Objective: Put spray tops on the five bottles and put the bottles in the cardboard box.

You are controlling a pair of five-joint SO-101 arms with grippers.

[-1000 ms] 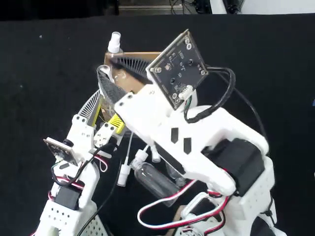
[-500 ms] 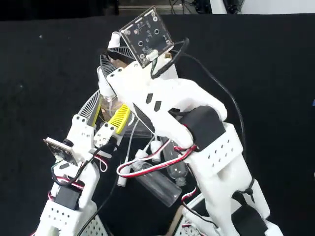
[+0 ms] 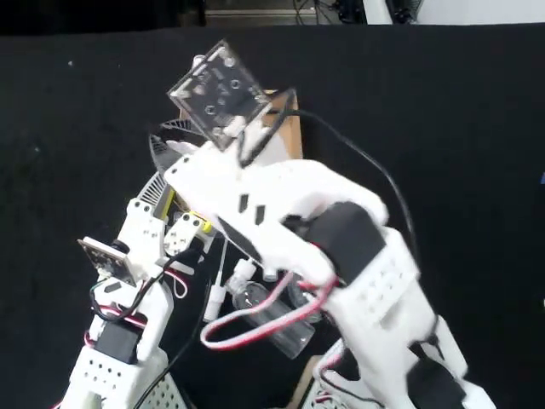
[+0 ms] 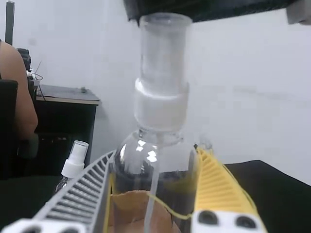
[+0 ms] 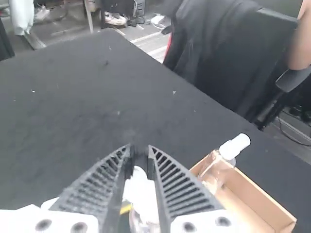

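- The left gripper is clamped round a bottle, holding it upright.
- The right gripper is shut on nothing just above the spray top on its neck.
- A capped bottle stands at a corner of the cardboard box.
- A spare bottle lies by the near edge of the table.

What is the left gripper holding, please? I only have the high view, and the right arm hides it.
Observer: In the left wrist view, the left gripper is shut on a clear bottle.
Operator: Thank you. Is the spray top on it?
Observer: A spray top sits on its neck, with the right gripper shut and empty above it.
Operator: Is any bottle boxed yet?
Observer: The right wrist view shows one capped bottle standing in the cardboard box.
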